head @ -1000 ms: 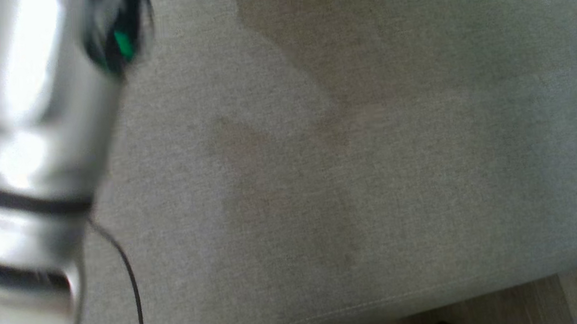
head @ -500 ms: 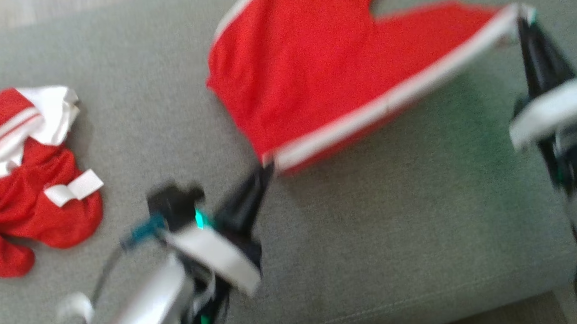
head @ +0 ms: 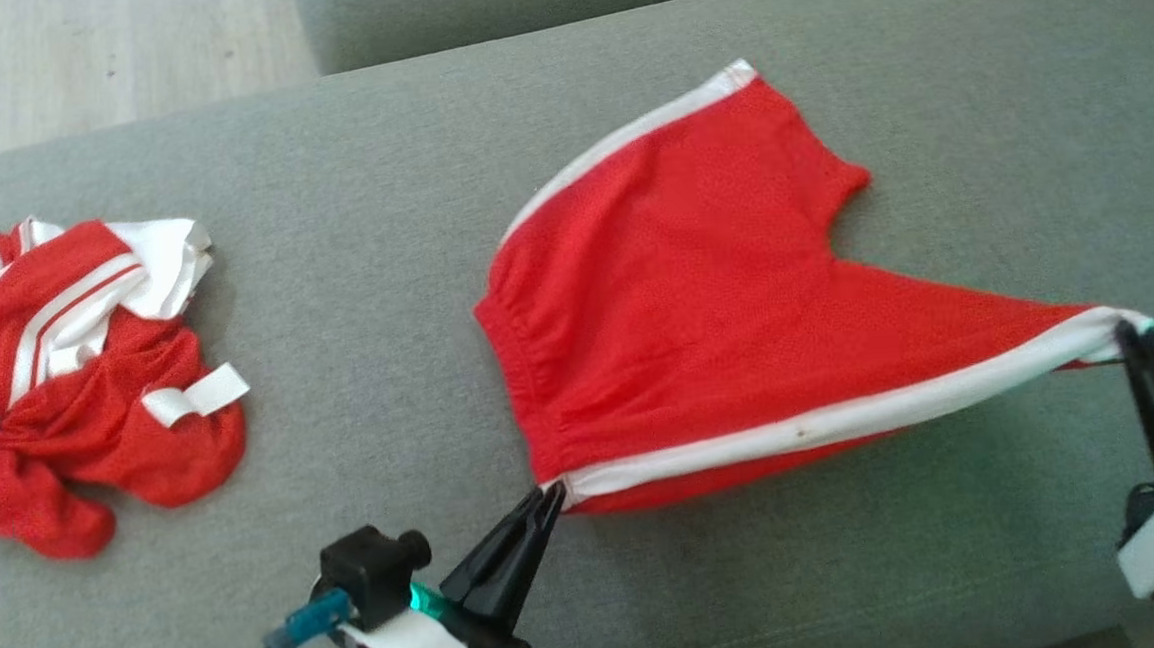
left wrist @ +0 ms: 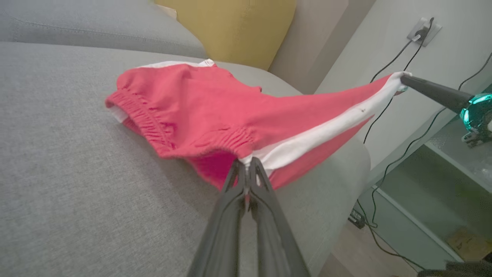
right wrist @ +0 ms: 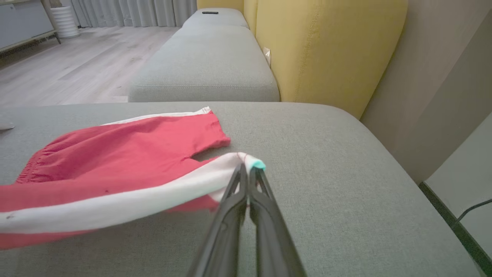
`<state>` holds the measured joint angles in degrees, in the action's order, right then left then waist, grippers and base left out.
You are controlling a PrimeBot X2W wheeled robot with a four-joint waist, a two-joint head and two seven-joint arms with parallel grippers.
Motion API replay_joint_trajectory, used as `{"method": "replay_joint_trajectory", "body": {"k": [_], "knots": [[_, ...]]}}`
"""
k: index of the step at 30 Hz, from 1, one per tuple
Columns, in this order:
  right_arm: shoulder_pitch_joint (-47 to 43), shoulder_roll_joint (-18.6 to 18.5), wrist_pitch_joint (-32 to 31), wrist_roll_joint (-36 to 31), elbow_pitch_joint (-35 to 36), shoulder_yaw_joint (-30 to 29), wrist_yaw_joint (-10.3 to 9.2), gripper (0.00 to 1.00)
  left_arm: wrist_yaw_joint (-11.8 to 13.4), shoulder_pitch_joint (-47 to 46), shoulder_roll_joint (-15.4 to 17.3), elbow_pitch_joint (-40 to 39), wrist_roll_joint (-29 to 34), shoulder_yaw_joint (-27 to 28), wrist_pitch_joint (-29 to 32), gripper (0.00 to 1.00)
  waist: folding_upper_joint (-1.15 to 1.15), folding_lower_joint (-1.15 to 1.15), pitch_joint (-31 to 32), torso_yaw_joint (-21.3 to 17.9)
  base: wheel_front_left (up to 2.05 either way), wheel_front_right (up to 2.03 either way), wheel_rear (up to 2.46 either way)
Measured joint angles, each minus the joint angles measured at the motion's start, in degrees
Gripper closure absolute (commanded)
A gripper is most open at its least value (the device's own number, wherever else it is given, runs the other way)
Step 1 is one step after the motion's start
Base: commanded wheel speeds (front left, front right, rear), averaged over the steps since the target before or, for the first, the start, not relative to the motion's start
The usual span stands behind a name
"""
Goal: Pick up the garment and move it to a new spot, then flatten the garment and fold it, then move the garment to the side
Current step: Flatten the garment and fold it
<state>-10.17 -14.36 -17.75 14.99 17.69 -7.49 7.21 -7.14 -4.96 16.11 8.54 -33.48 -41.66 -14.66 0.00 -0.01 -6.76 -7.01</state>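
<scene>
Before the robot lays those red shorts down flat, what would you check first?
1. Left fingers shut on the waistband corner of the shorts: ok.
2. Right fingers shut on the leg hem corner: ok.
3. White stripe pulled into a fairly straight line between the two grips: ok.
4. Shorts lying flat on the cushion: not ok. The near edge is lifted and the fabric by the waistband is wrinkled.
5. Crumpled garment well apart from the shorts: ok.
6. Lower layer of the shorts smooth underneath: cannot tell, it is hidden.
</scene>
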Motion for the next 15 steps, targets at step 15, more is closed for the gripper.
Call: {"method": "replay_joint_trajectory", "body": {"k": [15], "knots": [[22.19,-8.26,-3.94,-2.49,-13.14,2.30,0.00,1.00,0.00,-17.73,-7.60,3.60,-10.04,1.98,0.01,1.00,0.00,0.02,-7.21,6.28,0.00,0.00,0.00]]}}
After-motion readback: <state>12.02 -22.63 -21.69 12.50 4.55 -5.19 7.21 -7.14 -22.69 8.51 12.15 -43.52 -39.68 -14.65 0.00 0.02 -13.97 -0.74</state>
